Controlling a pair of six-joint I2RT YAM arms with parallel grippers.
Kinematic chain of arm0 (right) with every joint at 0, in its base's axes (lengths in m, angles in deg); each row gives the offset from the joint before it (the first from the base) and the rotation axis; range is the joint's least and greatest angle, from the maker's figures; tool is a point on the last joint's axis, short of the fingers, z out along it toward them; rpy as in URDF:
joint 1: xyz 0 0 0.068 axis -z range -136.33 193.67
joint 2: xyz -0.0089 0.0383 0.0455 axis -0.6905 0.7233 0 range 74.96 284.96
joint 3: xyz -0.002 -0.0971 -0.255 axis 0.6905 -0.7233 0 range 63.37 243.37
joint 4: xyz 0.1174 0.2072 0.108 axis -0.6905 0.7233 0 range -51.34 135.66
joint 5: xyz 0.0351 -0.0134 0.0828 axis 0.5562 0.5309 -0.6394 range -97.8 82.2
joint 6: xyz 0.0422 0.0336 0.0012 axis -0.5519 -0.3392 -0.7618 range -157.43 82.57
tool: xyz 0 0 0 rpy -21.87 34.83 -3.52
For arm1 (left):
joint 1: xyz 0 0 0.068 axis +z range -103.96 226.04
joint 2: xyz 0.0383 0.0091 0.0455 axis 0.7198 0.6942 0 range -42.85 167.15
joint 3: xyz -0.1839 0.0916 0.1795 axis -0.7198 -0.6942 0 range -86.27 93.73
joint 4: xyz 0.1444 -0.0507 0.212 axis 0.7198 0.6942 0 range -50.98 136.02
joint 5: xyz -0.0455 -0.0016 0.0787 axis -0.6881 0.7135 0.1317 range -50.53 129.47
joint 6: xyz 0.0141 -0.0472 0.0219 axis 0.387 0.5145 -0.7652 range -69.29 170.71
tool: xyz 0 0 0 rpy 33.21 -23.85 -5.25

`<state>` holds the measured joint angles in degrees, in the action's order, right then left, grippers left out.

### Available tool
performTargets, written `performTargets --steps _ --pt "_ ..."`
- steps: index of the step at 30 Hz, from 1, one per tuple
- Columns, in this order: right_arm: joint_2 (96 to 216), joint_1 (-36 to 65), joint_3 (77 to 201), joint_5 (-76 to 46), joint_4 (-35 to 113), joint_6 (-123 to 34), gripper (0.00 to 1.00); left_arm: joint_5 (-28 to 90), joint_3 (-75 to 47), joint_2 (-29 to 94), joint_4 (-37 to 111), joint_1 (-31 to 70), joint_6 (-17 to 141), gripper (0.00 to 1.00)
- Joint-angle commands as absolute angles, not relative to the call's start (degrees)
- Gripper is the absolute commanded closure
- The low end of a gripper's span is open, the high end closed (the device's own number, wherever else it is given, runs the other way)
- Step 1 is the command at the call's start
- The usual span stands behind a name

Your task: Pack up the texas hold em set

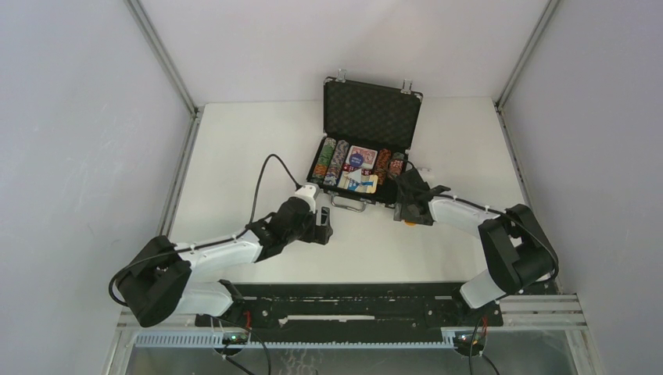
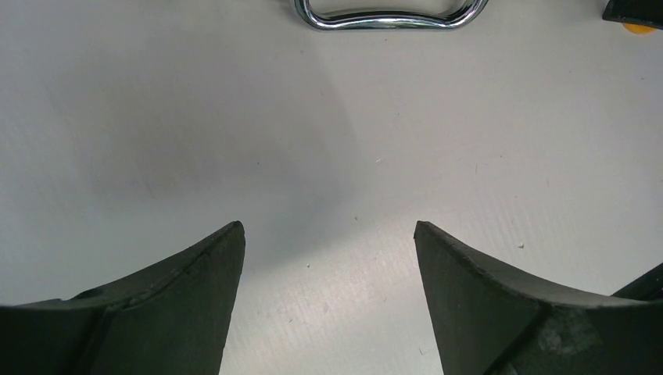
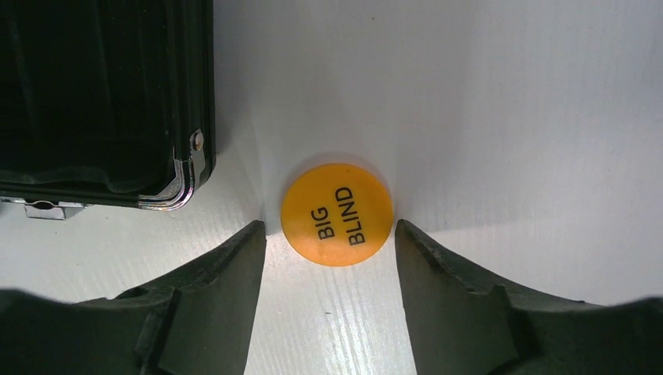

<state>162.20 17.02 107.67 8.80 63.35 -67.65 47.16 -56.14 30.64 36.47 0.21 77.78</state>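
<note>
Black fingers of the right end effector (image 3: 329,226) stand spread either side of the yellow BIG BLIND button (image 3: 336,214), not yet clamped on it. The button lies on the desk (image 3: 508,117) just off the near right corner of the briefcase (image 1: 371,113). The left end effector (image 2: 328,226) is released and empty, facing the silver handle (image 2: 387,17). Packing looks nearly done: poker chips (image 1: 328,160) and cards (image 1: 360,158) fill the foam-lined case, open toward the desk's far edge. Button and lid remain.

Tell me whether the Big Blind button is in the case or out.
Out. The orange button lies flat on the table, just outside the corner of the briefcase, between the spread fingers of the right gripper.
</note>
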Motion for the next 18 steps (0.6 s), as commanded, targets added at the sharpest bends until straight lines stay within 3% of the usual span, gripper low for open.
performTargets --steps 1,10,18 --pt "163.47 16.50 108.38 9.76 62.88 -68.71 0.33 47.03 -53.26 30.11 34.54 0.07 78.16 0.16" --pt "162.57 15.90 108.01 10.74 62.65 -68.52 0.49 46.98 -53.28 30.01 34.54 0.07 78.14 0.16" --pt "159.19 15.77 107.84 11.35 63.89 -68.50 0.51 46.76 -53.13 30.36 34.46 0.07 78.26 0.16"
